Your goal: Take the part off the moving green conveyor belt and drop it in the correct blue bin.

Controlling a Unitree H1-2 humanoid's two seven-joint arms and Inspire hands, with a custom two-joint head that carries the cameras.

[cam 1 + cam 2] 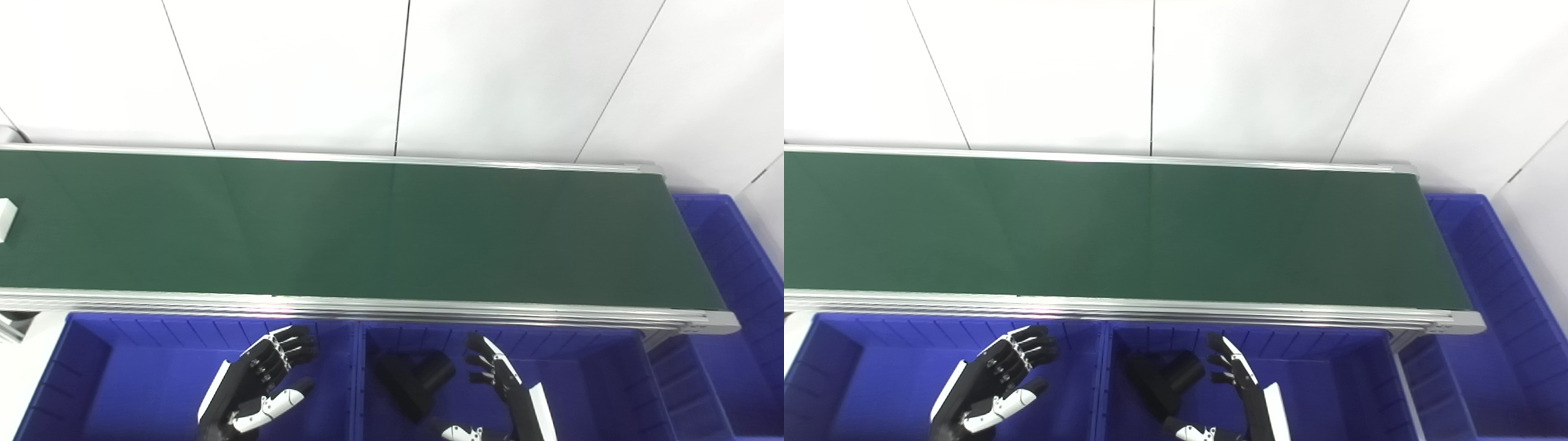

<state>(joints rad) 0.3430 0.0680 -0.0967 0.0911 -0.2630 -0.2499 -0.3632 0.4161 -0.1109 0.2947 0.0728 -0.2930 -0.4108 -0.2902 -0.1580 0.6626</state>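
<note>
- Green conveyor belt (367, 233) is seen spanning the width, edged by aluminium rails; its surface is bare but for a white part (6, 219) cut off at the far left edge in the left eye view.
- Three blue bins are seen: left bin (147, 380) and middle bin (588, 380) below the near rail, a third bin (735, 257) past the belt's right end.
- Black part (413, 376) is seen lying in the middle bin, just beside the right hand.
- Left hand (260, 383) is held over the left bin, fingers apart, nothing gripped.
- Right hand (505, 389) is held over the middle bin, fingers spread, nothing gripped.
- No readable writing is seen.
</note>
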